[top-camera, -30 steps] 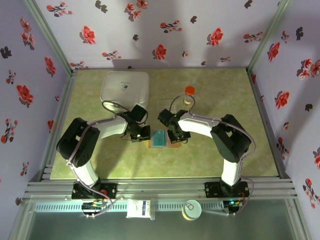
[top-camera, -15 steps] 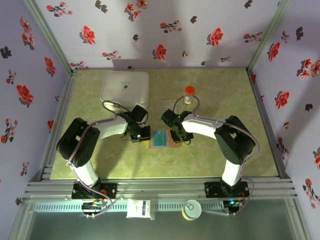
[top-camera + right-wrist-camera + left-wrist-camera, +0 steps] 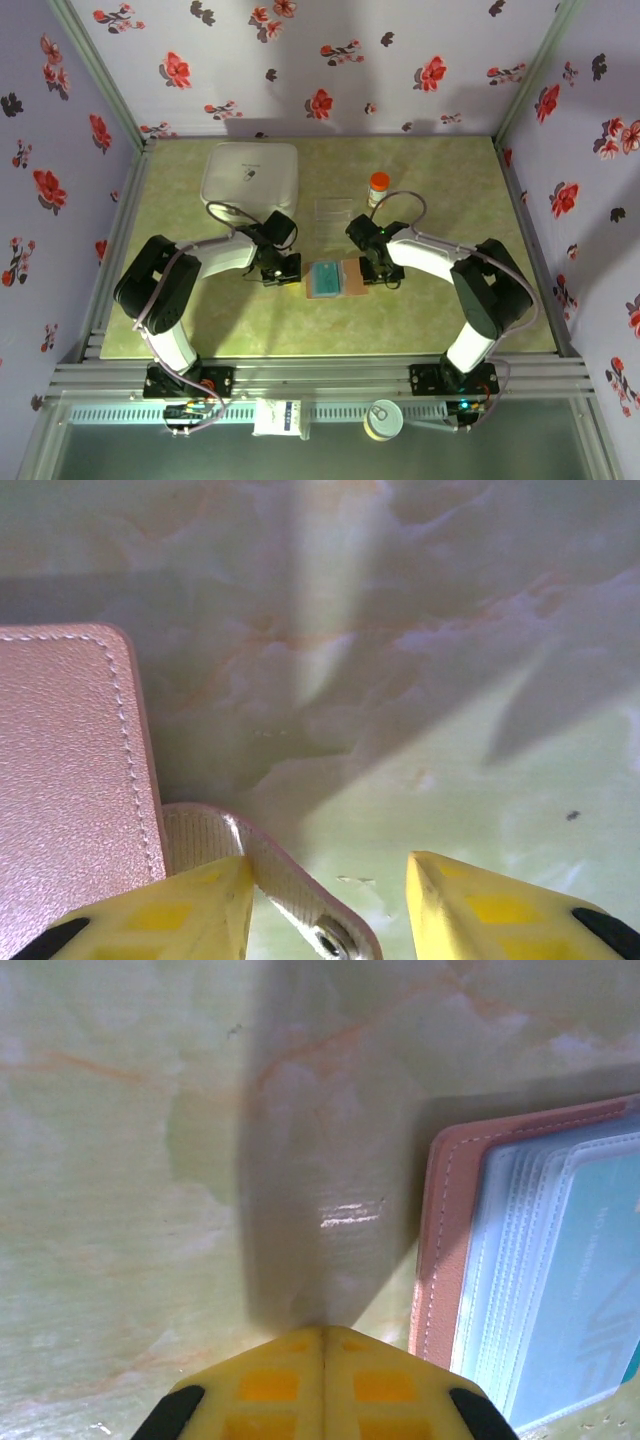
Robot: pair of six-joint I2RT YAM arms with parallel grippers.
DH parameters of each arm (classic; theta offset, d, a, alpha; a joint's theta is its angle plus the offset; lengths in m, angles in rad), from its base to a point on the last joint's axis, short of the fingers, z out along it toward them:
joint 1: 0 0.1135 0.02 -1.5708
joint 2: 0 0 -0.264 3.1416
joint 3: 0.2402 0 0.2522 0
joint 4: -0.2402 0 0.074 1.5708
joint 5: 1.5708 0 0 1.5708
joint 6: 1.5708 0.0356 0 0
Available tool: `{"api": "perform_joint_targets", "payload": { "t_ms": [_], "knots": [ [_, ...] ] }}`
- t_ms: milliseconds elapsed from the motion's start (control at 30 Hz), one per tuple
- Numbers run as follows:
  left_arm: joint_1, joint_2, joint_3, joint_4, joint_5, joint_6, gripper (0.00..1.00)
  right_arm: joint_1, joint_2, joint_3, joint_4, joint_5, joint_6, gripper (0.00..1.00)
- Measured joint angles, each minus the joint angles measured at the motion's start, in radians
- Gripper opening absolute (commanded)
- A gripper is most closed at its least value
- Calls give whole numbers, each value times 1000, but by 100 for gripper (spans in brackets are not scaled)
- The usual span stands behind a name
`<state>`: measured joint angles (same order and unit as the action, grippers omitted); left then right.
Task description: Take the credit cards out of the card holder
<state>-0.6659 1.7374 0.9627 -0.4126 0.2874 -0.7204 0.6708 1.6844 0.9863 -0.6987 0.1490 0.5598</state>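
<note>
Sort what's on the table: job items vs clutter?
Job:
- card holder, lying open
- credit cards, teal one showing in its pockets
- left gripper, shut, beside the holder
- right gripper, open, at the holder's strap

Lying about:
- white box
- orange-capped bottle
- clear tray

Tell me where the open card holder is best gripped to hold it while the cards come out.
Probably its strap tab, from the right. The card holder lies flat and open, so its panels offer little to pinch, but the tab juts past the tan flap's edge and sits between the fingers of the open right gripper.
</note>
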Motion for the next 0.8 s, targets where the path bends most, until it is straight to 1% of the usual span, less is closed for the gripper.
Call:
{"api": "perform_joint_targets", "payload": {
  "t_ms": [167, 333, 567, 667, 800],
  "knots": [
    [-3, 0, 10, -18, -7, 0, 0, 0, 19, -1, 19, -20, 0, 42],
    [-3, -4, 19, -34, -11, 0, 0, -2, 18, -3, 21, -26, 2, 44],
    [-6, -57, 24, -39, -11, 0, 1, -2, -34, -6, 14, -42, 9, 47],
    [-15, -76, 32, -37, -10, -3, 1, -2, -66, -2, 2, -43, 8, 47],
    [-31, -78, 45, -36, -6, -7, 1, -3, -72, 12, -24, -26, 8, 47]
  ]
}}
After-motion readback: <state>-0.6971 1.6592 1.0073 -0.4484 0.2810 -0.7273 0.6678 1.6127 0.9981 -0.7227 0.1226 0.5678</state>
